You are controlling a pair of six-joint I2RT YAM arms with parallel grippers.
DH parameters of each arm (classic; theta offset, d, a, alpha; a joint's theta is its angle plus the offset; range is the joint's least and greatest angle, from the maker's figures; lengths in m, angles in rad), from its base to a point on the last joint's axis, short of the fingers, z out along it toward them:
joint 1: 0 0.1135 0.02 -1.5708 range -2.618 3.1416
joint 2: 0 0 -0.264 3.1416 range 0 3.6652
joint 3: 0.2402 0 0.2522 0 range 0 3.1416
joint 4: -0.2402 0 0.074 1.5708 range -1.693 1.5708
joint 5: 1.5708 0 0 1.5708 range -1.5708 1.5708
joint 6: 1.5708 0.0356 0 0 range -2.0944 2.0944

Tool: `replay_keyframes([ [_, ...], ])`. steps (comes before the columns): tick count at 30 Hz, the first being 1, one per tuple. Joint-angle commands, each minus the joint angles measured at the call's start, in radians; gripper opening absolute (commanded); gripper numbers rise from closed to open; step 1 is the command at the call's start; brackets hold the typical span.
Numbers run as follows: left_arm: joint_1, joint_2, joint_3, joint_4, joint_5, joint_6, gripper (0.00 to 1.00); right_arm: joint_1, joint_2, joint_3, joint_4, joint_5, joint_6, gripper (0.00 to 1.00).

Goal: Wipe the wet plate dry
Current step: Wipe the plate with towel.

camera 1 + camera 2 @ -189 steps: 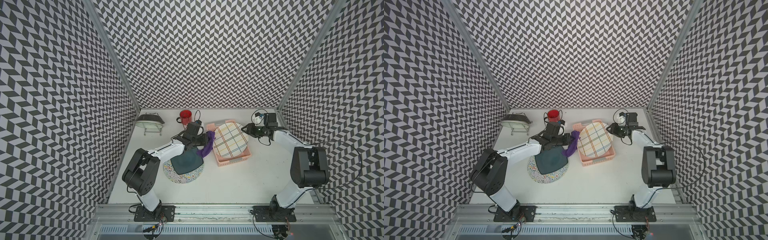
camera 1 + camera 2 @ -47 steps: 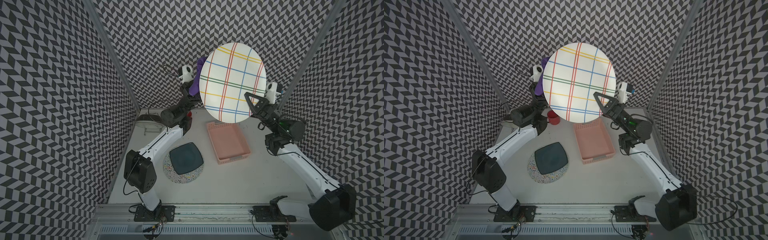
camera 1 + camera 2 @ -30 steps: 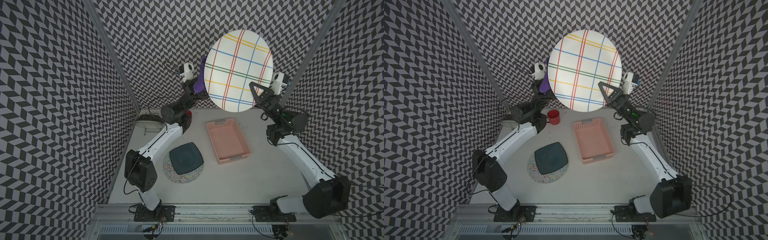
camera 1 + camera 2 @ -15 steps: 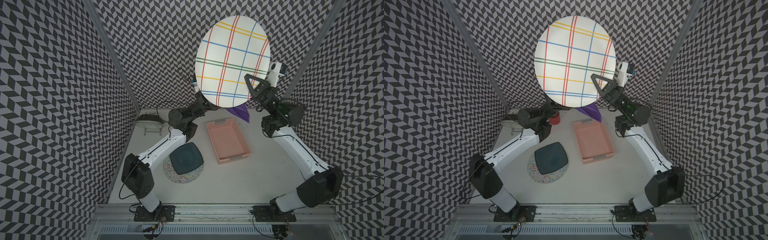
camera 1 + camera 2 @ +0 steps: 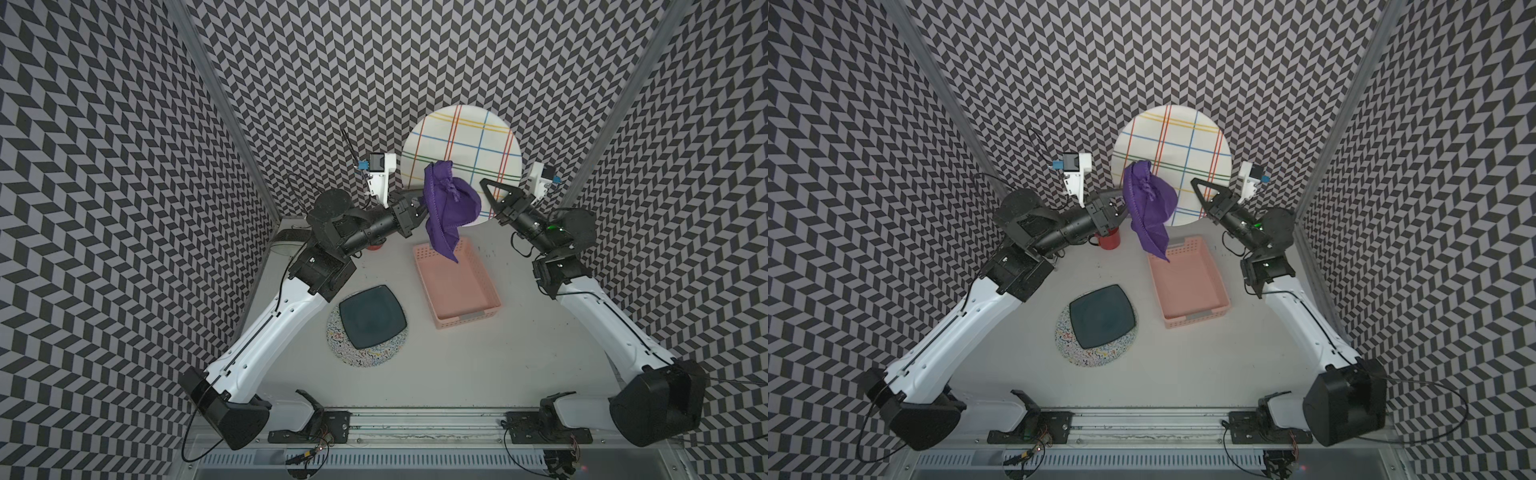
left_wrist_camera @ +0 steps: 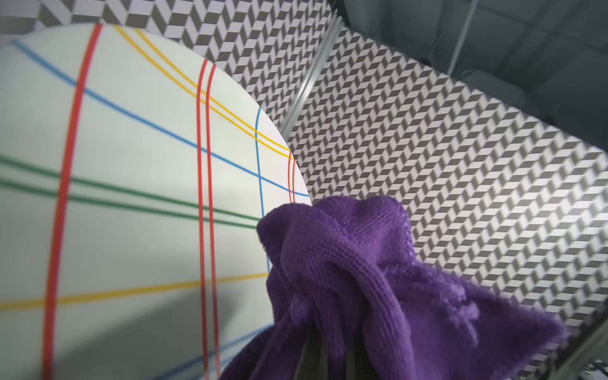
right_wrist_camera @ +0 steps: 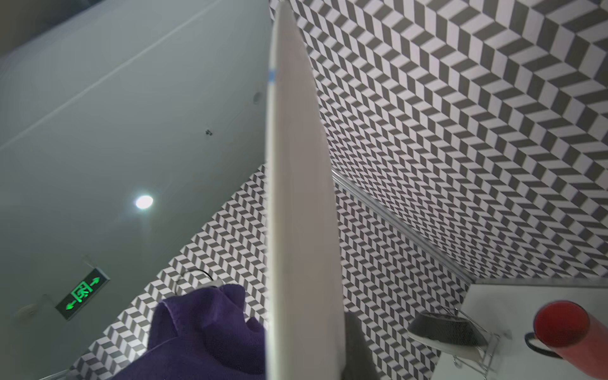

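Overhead, in both top views, the left jaws are clamped tight on a bunched purple cloth (image 5: 451, 203), which lies against the striped face of the plate (image 5: 461, 141). The right jaws pinch the plate's lower rim, holding it upright in the air above the desk (image 5: 457, 374). The cloth's tail hangs over the far end of a pink basket (image 5: 461, 286). In a top view a red cup (image 5: 1109, 241) stands under the left arm. From the left wrist, the cloth (image 6: 362, 279) hides the jaws. From the right wrist, the plate (image 7: 296, 197) shows edge-on, with the cloth on one side.
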Motion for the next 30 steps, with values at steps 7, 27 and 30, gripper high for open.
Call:
replay_keyframes([
  [7,0.22,0.066,0.003,-0.166,-0.164,0.076,0.0,0.142,-0.119,-0.089,-0.015,-0.077,-0.196,0.0],
  [27,0.23,0.066,-0.022,-0.289,-0.141,0.289,0.0,0.231,-0.102,-0.019,-0.021,-0.091,-0.249,0.0],
  [30,0.228,0.11,0.035,-0.292,-0.218,0.309,0.0,0.296,-0.055,0.06,-0.085,-0.113,-0.323,0.0],
])
